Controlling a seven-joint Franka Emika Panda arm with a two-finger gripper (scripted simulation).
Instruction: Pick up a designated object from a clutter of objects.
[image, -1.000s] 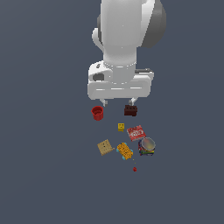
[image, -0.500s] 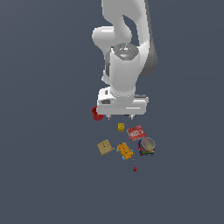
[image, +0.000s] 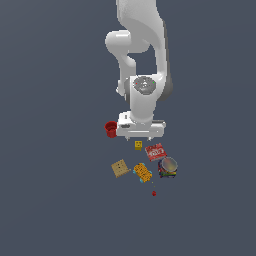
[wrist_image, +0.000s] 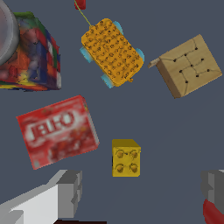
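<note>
Yellow, studded on top and dotted with four dark spots, the small block I am after lies on the grey worktop just ahead of my gripper, roughly between the two fingers. The jaws stand spread wide, empty, with the block not yet between them. In the exterior view the gripper hangs just above the block, with the red cup close beside it on the exterior view's left.

I judge the block light and rigid, with flat, smooth sides; the plain side faces are the place to pinch, low on the body and square on, since a corner grip would probably let it twist out. It looks square to the jaw line, though I can't be sure from this angle.

Just beside the block lies the red packet, close enough to catch a finger. Farther out sit the orange waffle-patterned piece and the tan cracker-like square, then the colourful can and a tiny red bit.
</note>
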